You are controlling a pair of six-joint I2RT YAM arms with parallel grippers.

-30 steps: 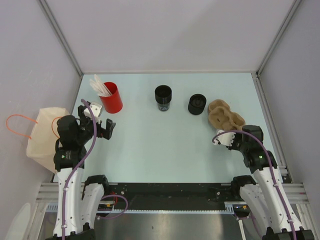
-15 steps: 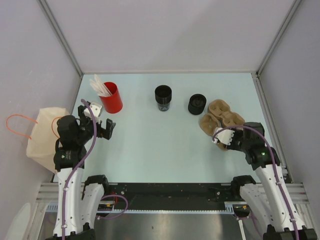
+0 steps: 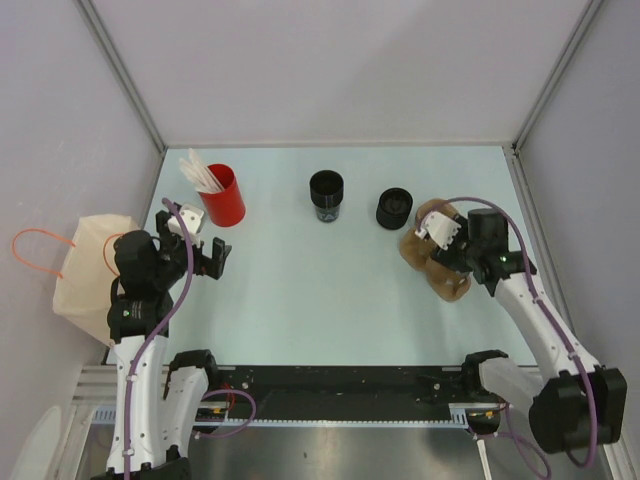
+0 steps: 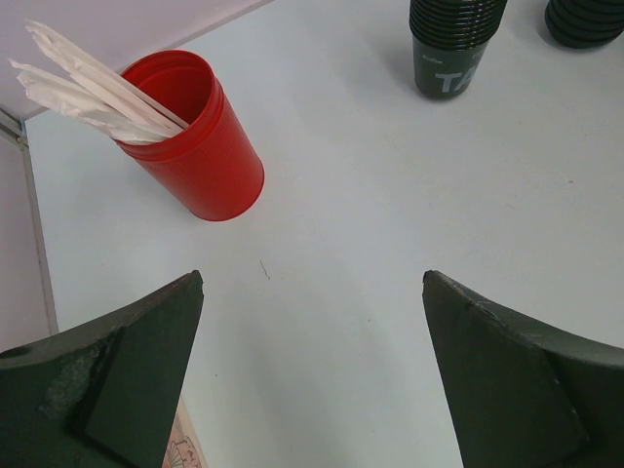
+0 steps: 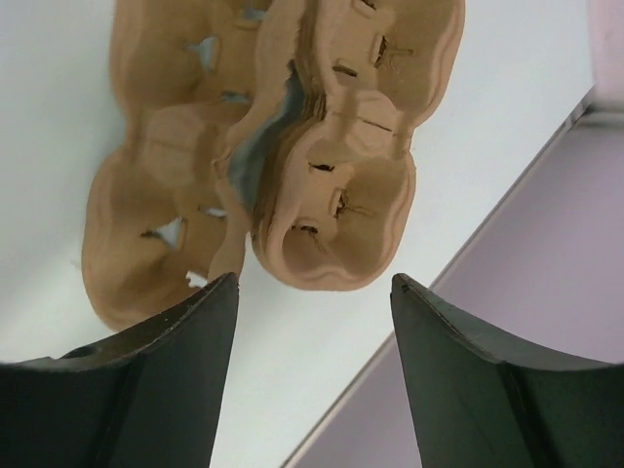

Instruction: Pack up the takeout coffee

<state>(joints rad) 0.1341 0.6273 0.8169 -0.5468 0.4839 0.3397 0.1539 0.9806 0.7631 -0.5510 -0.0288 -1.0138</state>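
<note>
The takeout coffee, a black cup (image 3: 326, 193), stands at the back middle of the table and also shows at the top of the left wrist view (image 4: 456, 44). A stack of brown pulp cup carriers (image 3: 448, 282) lies at the right. My right gripper (image 3: 447, 248) hovers over it, open and empty. In the right wrist view the carriers (image 5: 331, 166) lie just beyond my open gripper (image 5: 314, 285). My left gripper (image 3: 215, 258) is open and empty near the red cup (image 3: 222, 195), over bare table in its own view (image 4: 312, 283).
The red cup (image 4: 200, 146) holds white sticks. A squatter black round piece (image 3: 394, 208) sits between the black cup and the carriers. A beige bag with orange handles (image 3: 85, 270) hangs off the table's left edge. The right wall runs close to the carriers.
My right arm has swung from the near right up and over the carriers. One of the carriers has shifted left and nearer. The left arm has not moved.
</note>
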